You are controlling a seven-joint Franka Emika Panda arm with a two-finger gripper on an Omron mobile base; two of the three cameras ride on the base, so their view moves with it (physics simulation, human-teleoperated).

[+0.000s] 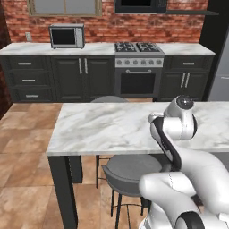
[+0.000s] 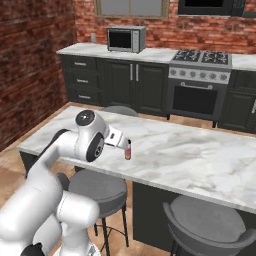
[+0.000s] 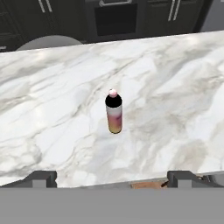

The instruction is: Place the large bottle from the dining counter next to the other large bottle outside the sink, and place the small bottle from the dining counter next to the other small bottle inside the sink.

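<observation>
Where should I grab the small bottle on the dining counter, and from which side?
Grip the small bottle around its straight mid-body, below the pale cap. It stands upright and alone on the dining counter, so come in level from the robot's near edge, with the open gripper straddling it.

- Even, soft rendered light in all three views; no glare and no bright hotspots.
- The dining counter (image 3: 57,109) carries a faint, diffuse shadow beside the small bottle (image 3: 114,113).
- The pictures are slightly soft and low in resolution, without edge distortion.
</observation>
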